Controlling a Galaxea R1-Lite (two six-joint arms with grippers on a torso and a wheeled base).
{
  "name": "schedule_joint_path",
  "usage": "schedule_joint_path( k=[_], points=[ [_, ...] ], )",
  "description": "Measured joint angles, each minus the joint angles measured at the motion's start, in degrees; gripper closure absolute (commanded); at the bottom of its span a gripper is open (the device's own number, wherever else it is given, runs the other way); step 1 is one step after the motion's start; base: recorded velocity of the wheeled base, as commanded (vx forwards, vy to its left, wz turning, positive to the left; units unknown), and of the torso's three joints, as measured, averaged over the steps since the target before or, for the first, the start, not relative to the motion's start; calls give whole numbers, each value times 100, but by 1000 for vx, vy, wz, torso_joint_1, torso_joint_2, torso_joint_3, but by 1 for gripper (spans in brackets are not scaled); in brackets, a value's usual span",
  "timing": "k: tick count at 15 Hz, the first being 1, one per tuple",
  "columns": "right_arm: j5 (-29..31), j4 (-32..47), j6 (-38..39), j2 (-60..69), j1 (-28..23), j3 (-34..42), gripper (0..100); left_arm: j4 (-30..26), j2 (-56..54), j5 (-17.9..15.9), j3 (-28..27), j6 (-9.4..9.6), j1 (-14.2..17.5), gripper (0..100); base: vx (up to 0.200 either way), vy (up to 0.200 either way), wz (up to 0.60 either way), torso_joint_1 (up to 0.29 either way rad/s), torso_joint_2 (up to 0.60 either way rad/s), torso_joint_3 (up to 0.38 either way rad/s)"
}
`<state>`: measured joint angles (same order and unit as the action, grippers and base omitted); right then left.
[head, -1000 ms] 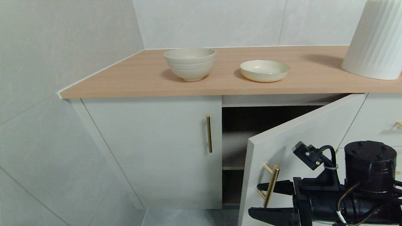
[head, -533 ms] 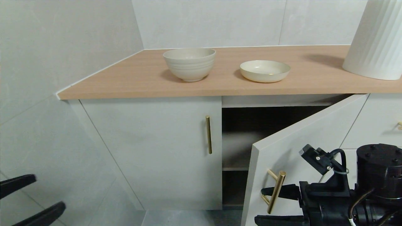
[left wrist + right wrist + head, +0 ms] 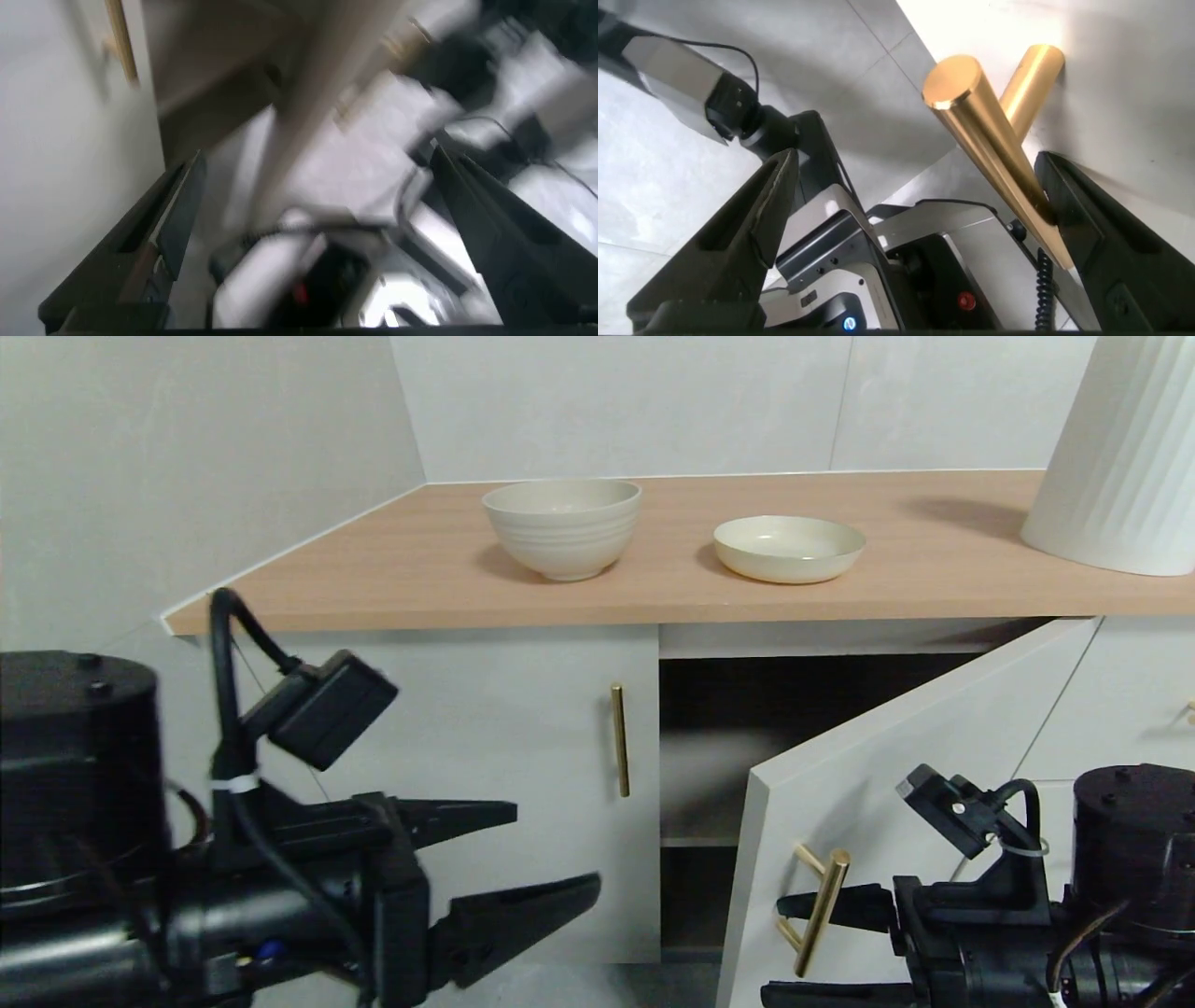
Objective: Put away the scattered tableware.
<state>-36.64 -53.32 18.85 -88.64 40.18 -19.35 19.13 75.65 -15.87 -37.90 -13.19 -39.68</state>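
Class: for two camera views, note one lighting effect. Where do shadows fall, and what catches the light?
Head view: bowl and shallow dish cast soft shadows toward the robot's left on the countertop; the open cabinet looks dark inside. Right wrist view: the brass door handle shows a bright sheen.

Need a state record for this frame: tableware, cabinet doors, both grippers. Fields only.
bowl: upright on counter, to the left of the dish
dish: on counter, apart from bowl
left door: closed
right door: swung open
right gripper: open, around the right door's handle
left gripper: open, empty, in front of left door
tableware put away: none yet
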Motion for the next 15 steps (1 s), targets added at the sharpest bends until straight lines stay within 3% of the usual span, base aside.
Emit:
schedule_joint_path(
  k=[3, 6, 7, 15],
  points=[
    [-2, -21, -5, -2, -5, 41, 0, 1339, 959, 419, 50, -312, -201, 0, 0, 0, 0, 0, 0, 0],
    [-2, -21, -7, -2, -5, 66, 0, 1804, 1464, 468, 105, -499, -257, 0, 0, 0, 0, 0, 0, 0],
    [-5, -21, -7, -2, -5, 69, 0, 1897, 1571, 471, 105, -517, -266, 100, 0, 0, 0, 0, 0, 0],
    [6, -5, -5, -22, -5, 78, 0, 2857, 2380, 495, 6, -508, -277, 100, 0, 0, 0, 0, 0, 0]
  ],
)
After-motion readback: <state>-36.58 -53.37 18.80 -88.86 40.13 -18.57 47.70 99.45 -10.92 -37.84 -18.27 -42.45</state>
